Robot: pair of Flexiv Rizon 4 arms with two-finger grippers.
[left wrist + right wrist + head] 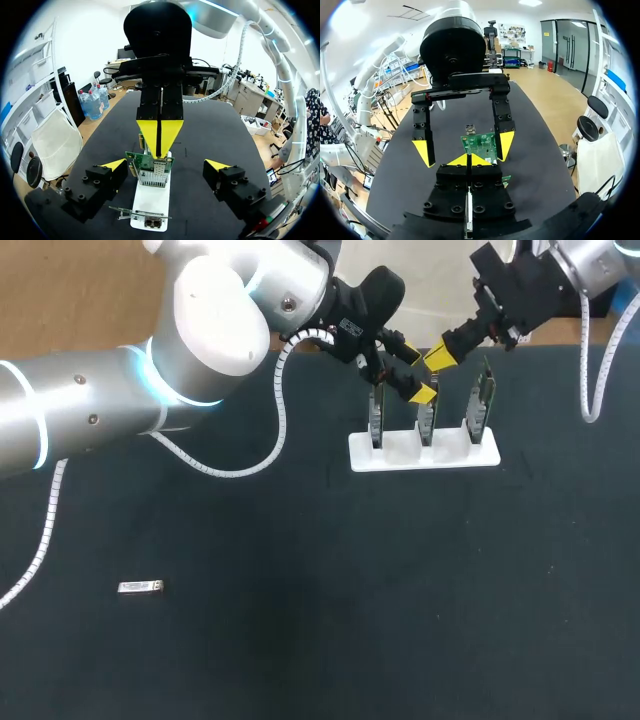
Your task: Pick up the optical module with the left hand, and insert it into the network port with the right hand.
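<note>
The optical module (140,587), a small silver bar, lies flat on the black table at the front left, far from both grippers. A white holder (423,452) at the back holds three upright network cards (480,405). My left gripper (416,371) hangs open above the middle card, fingers wide apart, nothing between them but the card's top (150,170) and my other arm's tips. My right gripper (440,358) is shut, its yellow tips pressed together just above that card (482,145). In the wrist views my left gripper (165,165) and right gripper (468,160) face each other over the holder (150,200).
A white coiled cable (280,410) from the left arm loops down onto the table left of the holder. Another cable (590,390) hangs by the right arm at the back right. The black table (350,620) spreads wide between the module and the holder.
</note>
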